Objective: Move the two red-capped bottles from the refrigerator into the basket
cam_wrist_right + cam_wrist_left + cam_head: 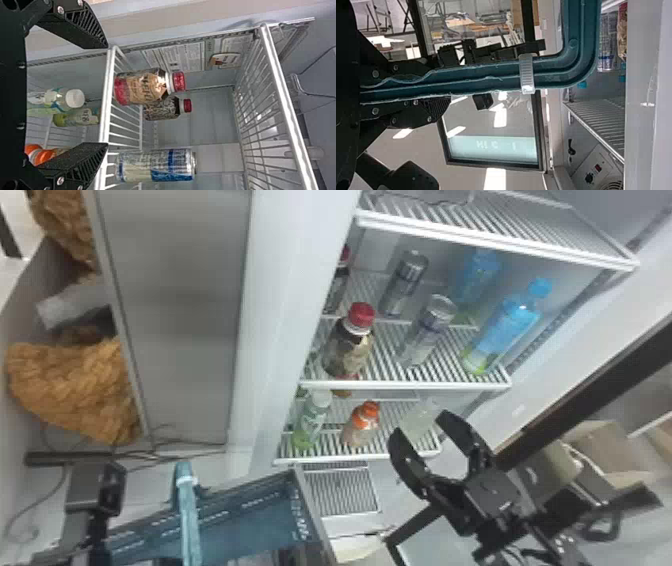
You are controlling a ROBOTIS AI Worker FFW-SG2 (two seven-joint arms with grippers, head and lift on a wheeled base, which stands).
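Two red-capped bottles stand on the middle refrigerator shelf: a front bottle [350, 347] [140, 86] and a back bottle [338, 282] [161, 109], partly hidden by the door-side frame in the head view. My right gripper [419, 429] is open, lower than them and to their right; in the right wrist view the right gripper [106, 95] has nothing between its fingers. The blue-green basket [245, 530] is at the lower left. My left gripper [95, 490], partly hidden, is at its left side; in the left wrist view the left gripper [431, 87] is shut on the basket's rim [494, 79].
Two cans [430, 330] and blue bottles [507, 325] share the middle shelf. On the lower shelf stand an orange-capped bottle [364, 422], a green bottle [311, 420] and a pale bottle [419, 420]. The shelf's front edge [410, 384] lies above the right gripper.
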